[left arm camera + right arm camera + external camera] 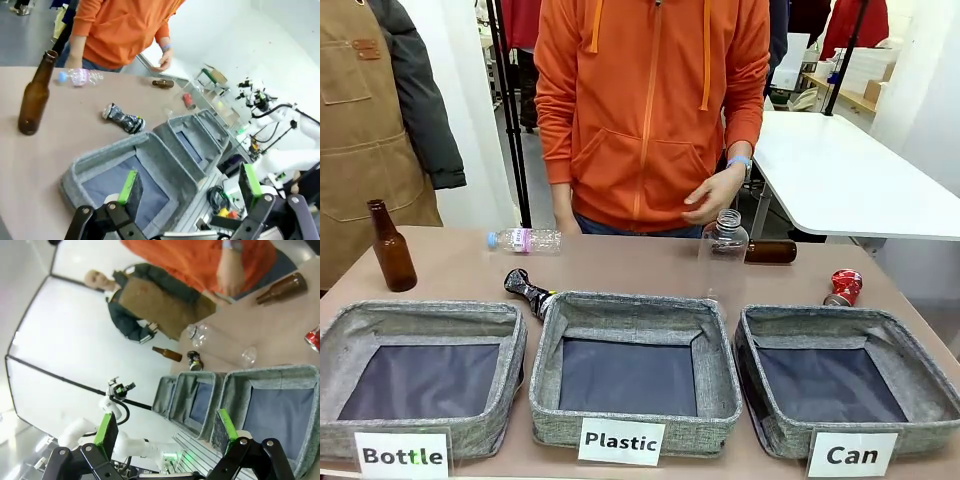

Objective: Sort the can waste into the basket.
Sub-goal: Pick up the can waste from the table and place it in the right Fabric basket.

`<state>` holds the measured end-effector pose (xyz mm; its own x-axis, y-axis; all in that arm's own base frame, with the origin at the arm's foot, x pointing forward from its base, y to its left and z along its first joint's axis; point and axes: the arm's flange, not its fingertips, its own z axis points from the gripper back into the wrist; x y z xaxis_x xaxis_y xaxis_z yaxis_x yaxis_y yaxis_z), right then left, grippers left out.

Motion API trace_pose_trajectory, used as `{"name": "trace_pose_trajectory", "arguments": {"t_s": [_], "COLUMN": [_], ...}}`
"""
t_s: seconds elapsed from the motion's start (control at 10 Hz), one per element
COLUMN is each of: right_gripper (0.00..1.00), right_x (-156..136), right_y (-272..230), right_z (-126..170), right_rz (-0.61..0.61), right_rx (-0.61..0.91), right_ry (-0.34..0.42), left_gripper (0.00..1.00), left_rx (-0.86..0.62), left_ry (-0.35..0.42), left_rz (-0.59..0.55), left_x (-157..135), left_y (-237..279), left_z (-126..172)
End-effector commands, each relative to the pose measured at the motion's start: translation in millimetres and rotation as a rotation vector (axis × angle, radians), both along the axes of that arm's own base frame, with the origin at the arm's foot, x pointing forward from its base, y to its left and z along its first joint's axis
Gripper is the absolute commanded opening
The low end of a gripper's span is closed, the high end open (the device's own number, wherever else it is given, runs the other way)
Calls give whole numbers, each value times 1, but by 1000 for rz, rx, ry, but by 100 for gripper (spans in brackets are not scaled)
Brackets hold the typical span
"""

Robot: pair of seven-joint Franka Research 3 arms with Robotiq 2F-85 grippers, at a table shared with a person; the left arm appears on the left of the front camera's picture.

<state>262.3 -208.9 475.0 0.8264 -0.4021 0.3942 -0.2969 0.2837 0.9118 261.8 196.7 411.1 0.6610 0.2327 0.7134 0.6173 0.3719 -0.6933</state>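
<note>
Green pads (129,185) of the left gripper (190,181) stand spread wide with nothing between them, held back short of the bin labelled "Bottle" (420,320). The right gripper (165,422) is likewise spread and empty, short of the basket (815,325) marked "Can". Both arms sit back at the robot's side of the table (450,265), fingers pointing out across the bins — the right wrist is rolled well over.

Beyond them the basket's dark lining is bare, so I judge that nothing is sorted yet. The red can (844,287) sits on the table just behind the basket's far rim, near its right corner. The dark printed can (528,292) lies at the far left corner of the "Plastic" bin (630,310). Both cans are left to do — the red one looks the shorter reach for the right arm. A person's hand (713,195) hovers past the far edge.
</note>
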Motion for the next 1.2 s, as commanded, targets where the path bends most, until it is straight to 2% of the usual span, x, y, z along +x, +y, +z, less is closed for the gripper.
{"name": "trace_pose_trajectory", "arguments": {"t_s": [0.0,0.6,0.7,0.8,1.0,1.1], "right_gripper": [100,100,100,100,100,100], "right_x": [-7,-7,-7,-7,-7,-7], "right_y": [-1,-1,-1,-1,-1,-1], "right_z": [13,13,13,13,13,13], "right_rz": [-1,-1,-1,-1,-1,-1], "right_rx": [-16,-16,-16,-16,-16,-16], "right_ry": [-36,-36,-36,-36,-36,-36], "left_gripper": [100,100,100,100,100,100], "left_rx": [36,36,45,105,312,410], "left_ry": [-47,-47,-15,-6,61,85], "left_rz": [-19,-19,-19,-77,-158,-166], "left_x": [-14,-14,-16,-7,27,44], "left_y": [6,6,5,-8,-55,-81], "left_z": [4,4,3,10,35,47]}}
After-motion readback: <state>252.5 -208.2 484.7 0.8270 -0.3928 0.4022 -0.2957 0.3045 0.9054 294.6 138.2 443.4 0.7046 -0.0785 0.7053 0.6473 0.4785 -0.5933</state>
